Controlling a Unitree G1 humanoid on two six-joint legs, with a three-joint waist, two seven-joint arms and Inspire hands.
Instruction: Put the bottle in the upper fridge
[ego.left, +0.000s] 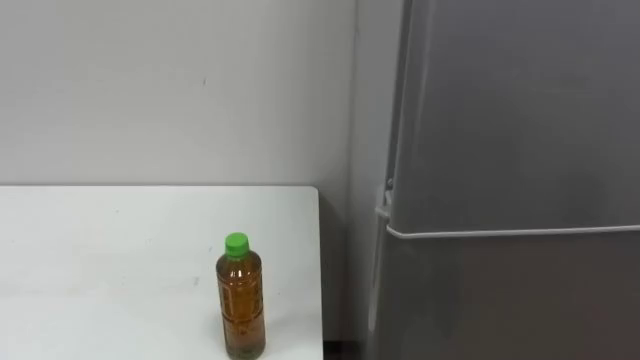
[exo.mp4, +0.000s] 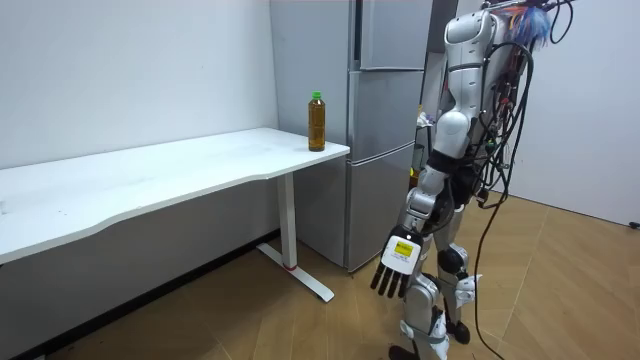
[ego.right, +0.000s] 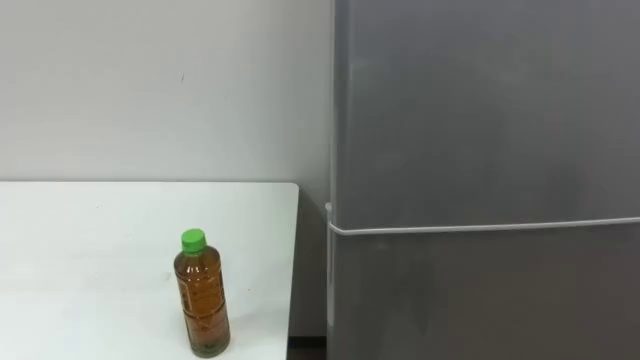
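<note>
Your left robot hand (exo.mp4: 398, 262) hangs low beside the robot's thigh in the room view, fingers loose and spread downward, holding nothing. The robot stands on the wooden floor (exo.mp4: 560, 290), facing the fridge (ego.left: 520, 150), with the end of the white counter (ego.left: 120, 250) just to its left. You'll find the bottle (ego.left: 241, 300) upright on that counter, near the front corner closest to the fridge; it has a green cap and amber liquid inside. Beyond it, a narrow gap separates the counter's edge from the grey fridge. All three fridge doors are shut, with the seam between upper and middle running just above the bottle's cap height. A plain wall (ego.left: 170, 90) stands behind the counter.
</note>
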